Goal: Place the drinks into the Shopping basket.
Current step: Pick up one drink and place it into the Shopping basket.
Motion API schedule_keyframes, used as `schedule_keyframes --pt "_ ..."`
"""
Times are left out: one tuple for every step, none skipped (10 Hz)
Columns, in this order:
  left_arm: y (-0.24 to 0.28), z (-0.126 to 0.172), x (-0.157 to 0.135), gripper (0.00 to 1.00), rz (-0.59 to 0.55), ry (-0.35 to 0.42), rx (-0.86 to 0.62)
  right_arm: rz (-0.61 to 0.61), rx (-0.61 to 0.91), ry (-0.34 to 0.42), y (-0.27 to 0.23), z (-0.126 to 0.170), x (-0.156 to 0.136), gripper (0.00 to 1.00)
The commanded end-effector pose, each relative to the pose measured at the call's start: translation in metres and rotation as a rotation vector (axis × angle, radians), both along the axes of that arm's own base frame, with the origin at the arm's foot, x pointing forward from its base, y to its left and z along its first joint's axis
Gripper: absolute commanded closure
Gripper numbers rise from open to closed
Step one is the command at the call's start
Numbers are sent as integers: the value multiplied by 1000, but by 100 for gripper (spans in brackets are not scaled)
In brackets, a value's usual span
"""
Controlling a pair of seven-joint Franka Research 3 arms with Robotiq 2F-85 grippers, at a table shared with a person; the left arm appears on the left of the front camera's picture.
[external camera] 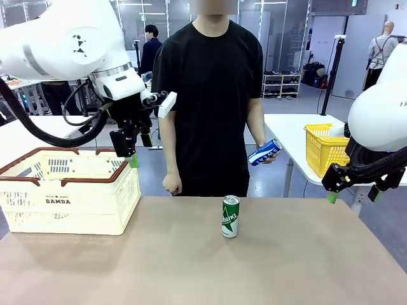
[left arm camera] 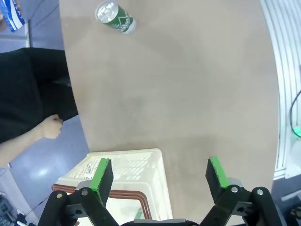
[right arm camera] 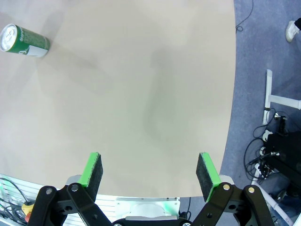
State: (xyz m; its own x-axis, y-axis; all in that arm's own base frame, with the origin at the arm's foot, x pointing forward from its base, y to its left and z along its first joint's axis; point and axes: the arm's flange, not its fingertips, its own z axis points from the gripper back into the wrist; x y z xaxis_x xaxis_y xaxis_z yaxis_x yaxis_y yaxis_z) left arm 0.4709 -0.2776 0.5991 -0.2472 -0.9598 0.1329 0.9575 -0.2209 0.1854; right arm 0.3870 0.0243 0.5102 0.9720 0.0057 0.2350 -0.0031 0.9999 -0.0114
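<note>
on matte tabletop [external camera: 127, 267] — slim green can [external camera: 230, 216]

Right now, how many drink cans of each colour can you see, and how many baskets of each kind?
Green slim can with silver top, upright on the table: 1
Blue-and-white slim can, held by the person: 1
Cream-white plastic lattice basket with red-brown rim: 1
Yellow mesh basket: 1
Total: 4
</note>
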Motion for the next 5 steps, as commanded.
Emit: schedule_keyframes --pt "3 1 -2 0 7 -13 -5 1 -4 -2 -2 1 0 0" --pt "3 1 -2 0 7 -13 -5 1 -4 -2 -2 1 0 0" --pt "3 1 -2 0 7 -13 -5 1 -4 -2 -2 1 0 0" --pt "3 1 -2 0 7 -13 -5 1 -4 -2 -2 1 0 0" --pt "1 1 1 0 2 -2 -1 1 -4 -2 -2 1 0 0"
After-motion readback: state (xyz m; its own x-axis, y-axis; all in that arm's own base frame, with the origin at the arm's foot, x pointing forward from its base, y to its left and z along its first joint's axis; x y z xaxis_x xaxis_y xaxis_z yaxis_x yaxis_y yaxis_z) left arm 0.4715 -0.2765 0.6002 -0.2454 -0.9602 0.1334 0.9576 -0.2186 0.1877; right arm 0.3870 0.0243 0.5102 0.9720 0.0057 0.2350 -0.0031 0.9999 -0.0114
